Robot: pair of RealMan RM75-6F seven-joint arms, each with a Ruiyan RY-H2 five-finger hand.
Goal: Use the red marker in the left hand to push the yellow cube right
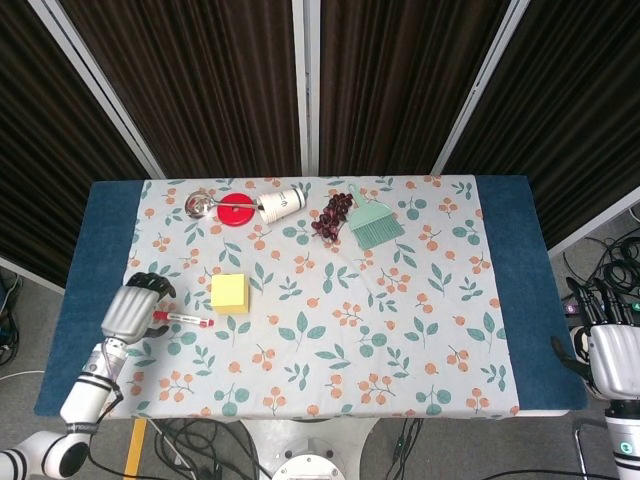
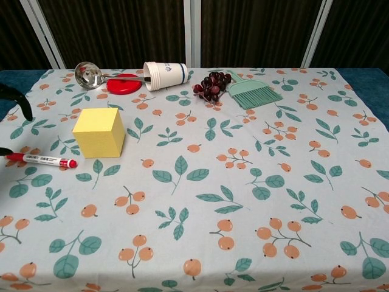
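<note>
The yellow cube [image 1: 229,293] [image 2: 99,132] stands on the floral tablecloth at the left. Just left of and in front of it lies the red marker [image 1: 183,319] [image 2: 41,160], flat on the cloth, its cap end pointing left. My left hand [image 1: 130,305] hovers over the marker's left end with its dark fingers curved and apart, holding nothing. In the chest view only its fingertips [image 2: 18,102] show at the left edge, one close to the marker's cap. My right hand [image 1: 615,355] hangs off the table's right edge, empty, fingers extended.
Along the far edge lie a metal ladle [image 1: 200,204] [image 2: 88,74], a red lid [image 1: 236,212] [image 2: 121,84], a tipped paper cup [image 1: 281,203] [image 2: 165,75], dark grapes [image 1: 335,215] [image 2: 213,85] and a green brush [image 1: 375,222] [image 2: 255,94]. Floral cloth spreads right of the cube.
</note>
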